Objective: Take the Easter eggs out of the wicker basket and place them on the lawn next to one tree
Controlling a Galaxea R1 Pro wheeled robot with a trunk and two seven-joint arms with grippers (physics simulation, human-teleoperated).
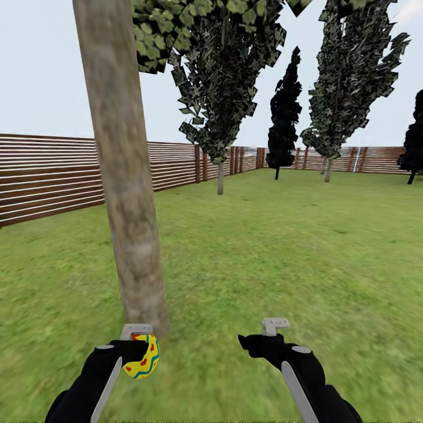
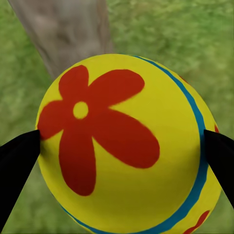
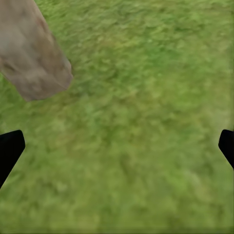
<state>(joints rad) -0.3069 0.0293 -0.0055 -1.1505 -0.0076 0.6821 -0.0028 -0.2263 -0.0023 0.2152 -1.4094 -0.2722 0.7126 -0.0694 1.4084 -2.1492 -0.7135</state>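
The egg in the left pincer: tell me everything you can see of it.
The bright yellow Easter egg is smooth and glossy, painted with a red five-petalled flower with a yellow centre, a blue-green band, and red blotches with wavy lines on its side. The left pincer holds it off the grass, a black finger pressing each side, beside the base of the thick grey-brown tree trunk.

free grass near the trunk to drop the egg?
Yes. Bare lawn lies right of the tree base, out to the right end effector. The left end effector, gripping the egg, sits just before the trunk foot, the one tight spot.
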